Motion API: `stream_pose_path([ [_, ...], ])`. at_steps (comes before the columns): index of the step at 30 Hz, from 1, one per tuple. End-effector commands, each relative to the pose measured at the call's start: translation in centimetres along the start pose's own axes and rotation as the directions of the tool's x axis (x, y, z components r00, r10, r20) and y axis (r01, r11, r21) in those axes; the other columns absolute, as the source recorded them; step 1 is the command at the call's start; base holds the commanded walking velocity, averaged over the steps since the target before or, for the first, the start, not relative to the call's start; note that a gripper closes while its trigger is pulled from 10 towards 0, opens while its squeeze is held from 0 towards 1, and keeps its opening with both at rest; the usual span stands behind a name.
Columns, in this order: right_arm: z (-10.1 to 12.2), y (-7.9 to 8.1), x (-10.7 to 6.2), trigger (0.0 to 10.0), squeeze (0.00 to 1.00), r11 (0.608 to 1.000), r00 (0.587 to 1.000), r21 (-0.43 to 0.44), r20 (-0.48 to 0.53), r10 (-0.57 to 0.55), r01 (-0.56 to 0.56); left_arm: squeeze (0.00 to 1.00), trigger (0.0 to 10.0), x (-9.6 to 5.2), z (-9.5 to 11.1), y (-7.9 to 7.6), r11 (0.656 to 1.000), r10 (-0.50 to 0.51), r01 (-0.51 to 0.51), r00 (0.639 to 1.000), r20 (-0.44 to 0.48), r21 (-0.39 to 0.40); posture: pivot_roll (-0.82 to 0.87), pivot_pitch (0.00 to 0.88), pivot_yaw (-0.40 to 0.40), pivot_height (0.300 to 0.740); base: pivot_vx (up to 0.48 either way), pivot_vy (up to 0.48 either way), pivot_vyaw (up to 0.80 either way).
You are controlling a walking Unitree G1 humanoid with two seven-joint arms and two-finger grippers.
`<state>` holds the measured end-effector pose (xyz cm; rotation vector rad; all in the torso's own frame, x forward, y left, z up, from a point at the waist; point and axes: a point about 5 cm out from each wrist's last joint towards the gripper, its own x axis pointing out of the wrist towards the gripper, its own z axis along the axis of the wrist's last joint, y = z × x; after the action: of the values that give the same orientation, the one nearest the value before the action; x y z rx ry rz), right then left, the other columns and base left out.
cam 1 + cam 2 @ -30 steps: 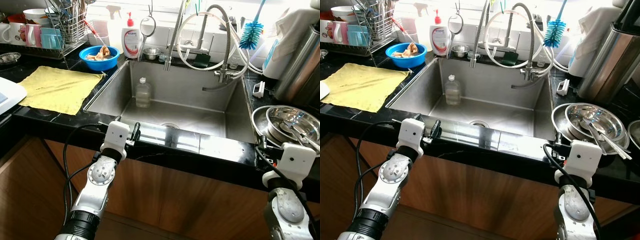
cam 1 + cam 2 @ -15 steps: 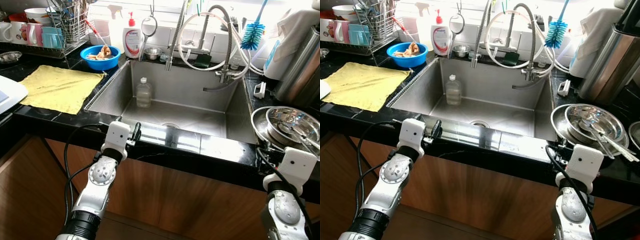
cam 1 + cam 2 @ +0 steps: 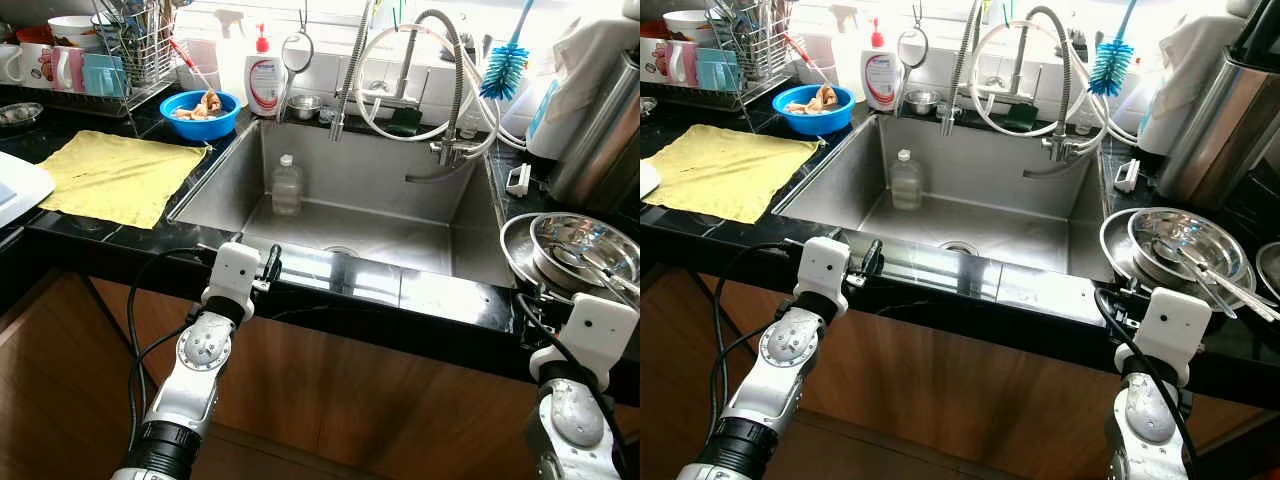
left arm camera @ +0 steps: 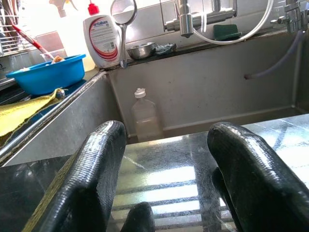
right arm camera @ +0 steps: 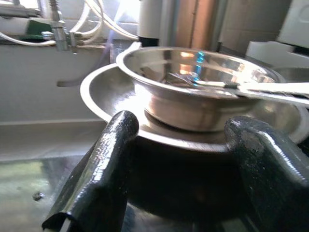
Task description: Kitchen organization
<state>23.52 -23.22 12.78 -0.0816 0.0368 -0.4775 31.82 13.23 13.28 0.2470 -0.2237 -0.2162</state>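
Along the black tabletop's front edge I see my left end effector (image 4: 164, 159) with fingers spread before the stainless steel sink (image 3: 430, 235), where a clear plastic bottle (image 3: 287, 186) stands, while my right end effector (image 5: 181, 166), fingers likewise apart, faces the stacked shiny steel bowls (image 3: 580, 250).

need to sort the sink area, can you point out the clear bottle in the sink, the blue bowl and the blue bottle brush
clear bottle (image 3: 287, 187), left eye view, on the middle of its body
blue bowl (image 3: 199, 118), left eye view, on its front outer wall
blue bottle brush (image 3: 502, 68), left eye view, on the bristle head
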Motion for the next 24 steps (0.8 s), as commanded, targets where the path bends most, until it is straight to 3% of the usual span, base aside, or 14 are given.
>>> stream_pose_path([
  [1,0.2,0.3,0.3,10.0,0.00,1.000,1.000,0.010,0.005,0.023,-0.023,0.00,10.0,-0.1,-0.5,-0.2,1.000,-0.006,0.007,1.000,-0.028,0.014,0.03,0.000,-0.067,0.740,0.000,0.000,0.00],
  [10,0.0,0.5,0.0,10.0,0.00,1.000,1.000,0.020,-0.006,0.015,-0.015,0.00,10.0,-0.1,-0.5,-0.2,1.000,-0.008,0.009,1.000,-0.029,0.012,0.03,0.000,-0.067,0.740,0.000,0.000,0.00],
  [16,-0.5,-0.5,-0.6,10.0,0.00,0.998,0.997,0.015,-0.035,-0.067,0.067,0.00,10.0,-0.1,-0.6,-0.2,1.000,-0.006,0.006,1.000,-0.030,0.013,0.03,0.000,-0.067,0.740,0.000,0.000,0.00],
  [24,0.1,-1.1,-1.0,10.0,0.00,0.995,0.995,0.024,0.006,-0.095,0.095,0.00,10.0,-0.2,-0.6,-0.2,1.000,-0.004,0.004,1.000,-0.030,0.013,0.02,0.000,-0.066,0.740,0.000,0.000,0.00],
])
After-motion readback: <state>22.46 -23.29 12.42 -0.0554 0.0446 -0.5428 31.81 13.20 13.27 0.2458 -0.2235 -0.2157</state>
